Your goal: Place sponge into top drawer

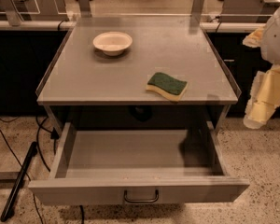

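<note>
My gripper (260, 107) hangs just right of the table (130, 71); it is fully open. The sponge (166, 85) lies on the tabletop, above the open top drawer (84, 192).

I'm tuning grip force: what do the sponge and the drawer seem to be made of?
Sponge: soft-looking yellow foam under a dark green, matte scrub layer. Drawer: likely metal, flat grey panels with a dull sheen; dark bar handle. The gripper hangs right of the table, touching neither.
</note>
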### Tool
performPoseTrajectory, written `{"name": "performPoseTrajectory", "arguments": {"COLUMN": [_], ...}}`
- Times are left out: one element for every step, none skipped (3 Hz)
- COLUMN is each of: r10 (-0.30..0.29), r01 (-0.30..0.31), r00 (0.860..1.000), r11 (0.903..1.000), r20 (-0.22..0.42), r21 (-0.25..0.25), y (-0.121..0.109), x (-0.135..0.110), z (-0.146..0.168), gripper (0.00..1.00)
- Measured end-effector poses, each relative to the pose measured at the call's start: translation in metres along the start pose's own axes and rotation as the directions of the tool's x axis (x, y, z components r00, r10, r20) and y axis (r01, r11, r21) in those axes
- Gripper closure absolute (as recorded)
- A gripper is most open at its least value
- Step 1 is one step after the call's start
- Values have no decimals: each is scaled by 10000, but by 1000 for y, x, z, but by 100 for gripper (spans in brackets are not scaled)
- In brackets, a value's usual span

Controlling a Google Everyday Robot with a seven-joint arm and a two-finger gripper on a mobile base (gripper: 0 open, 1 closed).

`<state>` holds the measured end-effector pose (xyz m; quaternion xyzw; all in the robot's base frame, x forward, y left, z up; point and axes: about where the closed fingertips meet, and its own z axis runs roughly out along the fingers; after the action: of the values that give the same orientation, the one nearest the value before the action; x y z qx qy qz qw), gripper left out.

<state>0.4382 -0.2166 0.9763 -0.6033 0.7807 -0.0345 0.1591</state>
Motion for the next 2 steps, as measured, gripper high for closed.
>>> {"name": "performPoseTrajectory", "arguments": {"r10": [119,944], "r01": [-119,-958], "r00": [9999,9945], "r11": [9999,9950], "r20": [57,464], "r21": [41,291], "y": [-2,-12], "x": [-1,-6], "z": [1,4], "gripper": [0,0]}}
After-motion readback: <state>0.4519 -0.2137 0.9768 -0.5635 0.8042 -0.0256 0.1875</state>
